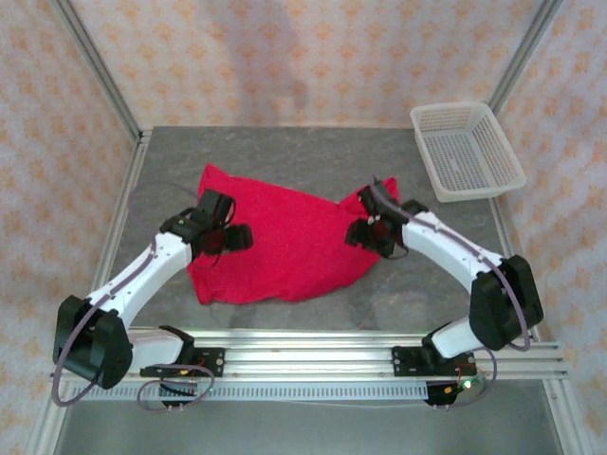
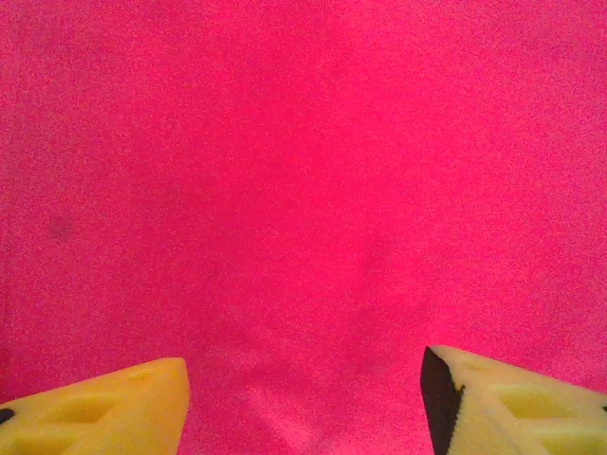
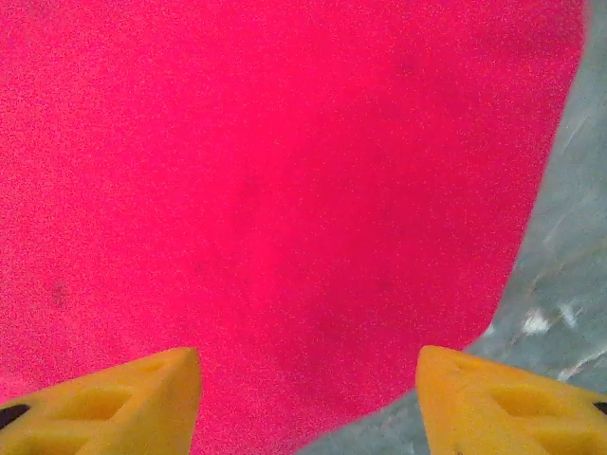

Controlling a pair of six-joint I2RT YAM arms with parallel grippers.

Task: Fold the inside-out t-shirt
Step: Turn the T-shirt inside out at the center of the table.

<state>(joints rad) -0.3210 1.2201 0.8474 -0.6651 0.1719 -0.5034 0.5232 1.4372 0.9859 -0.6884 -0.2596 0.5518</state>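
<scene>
Evidently between folds, the left hand (image 1: 226,237) and right hand (image 1: 366,232) are hovering spread and empty over the t-shirt (image 1: 289,242); the next move is calling for firm edge pinches.

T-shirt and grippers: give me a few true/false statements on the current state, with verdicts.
1. The t-shirt lies on the table, outside the basket. True.
2. The left gripper is clamped on the cloth. False: its fingers stand apart over the red fabric, with nothing pinched.
3. The right gripper is open over the shirt's edge, with bare table beside it. True.
4. The basket sits at the near left corner. False: it is at the far right corner.
5. The shirt is folded into a neat rectangle. False: it lies in an irregular, rumpled shape.
</scene>
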